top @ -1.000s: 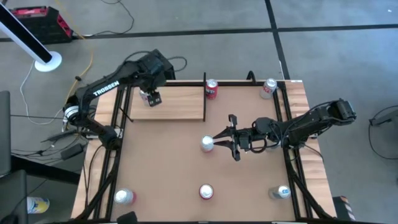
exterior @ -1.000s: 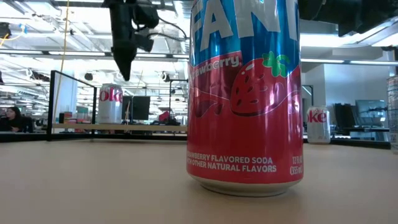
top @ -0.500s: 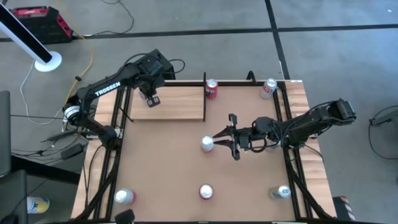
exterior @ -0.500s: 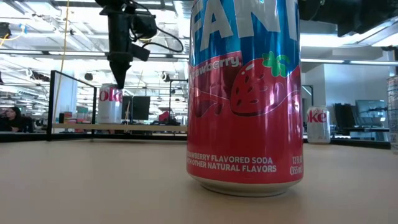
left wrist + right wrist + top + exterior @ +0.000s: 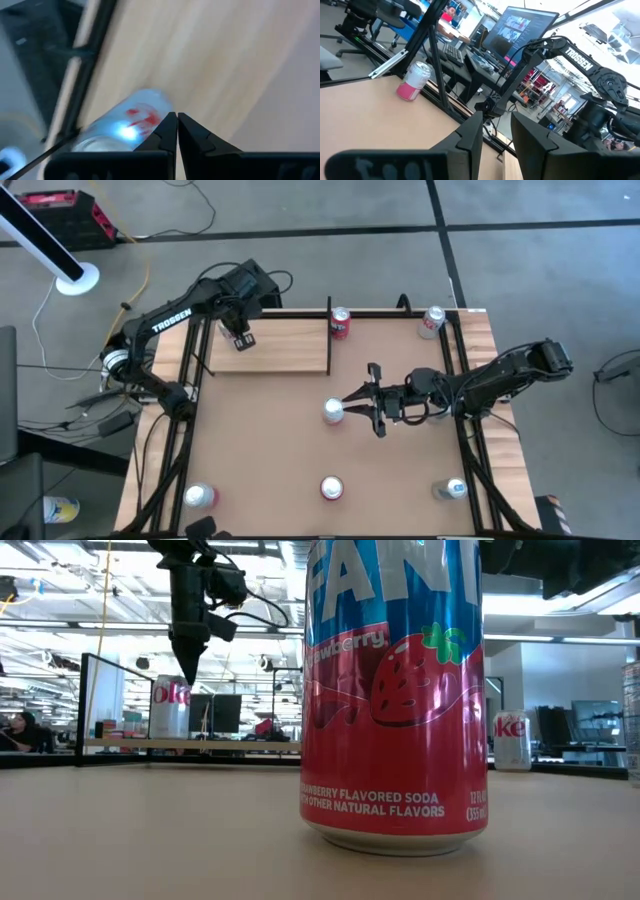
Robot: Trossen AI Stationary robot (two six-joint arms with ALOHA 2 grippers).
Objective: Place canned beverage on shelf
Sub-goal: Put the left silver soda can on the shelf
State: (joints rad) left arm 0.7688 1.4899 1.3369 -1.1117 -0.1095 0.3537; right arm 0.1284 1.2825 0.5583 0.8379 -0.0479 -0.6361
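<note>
Left claw (image 5: 242,340) hangs over the pale shelf (image 5: 290,350), fingers clenched together and empty; a silver-and-red can (image 5: 120,127) stands upright on the shelf just beside its tips. Right claw (image 5: 352,410) sits high over mid-counter (image 5: 270,450), fingers partly apart, next to a silver-topped can (image 5: 333,411); no grip visible.

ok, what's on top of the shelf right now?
One silver can with red lettering stands on the shelf. The shut left claw hangs just above it, not gripping. From overhead the arm covers most of the can. Nothing else shows on the plank.
</note>
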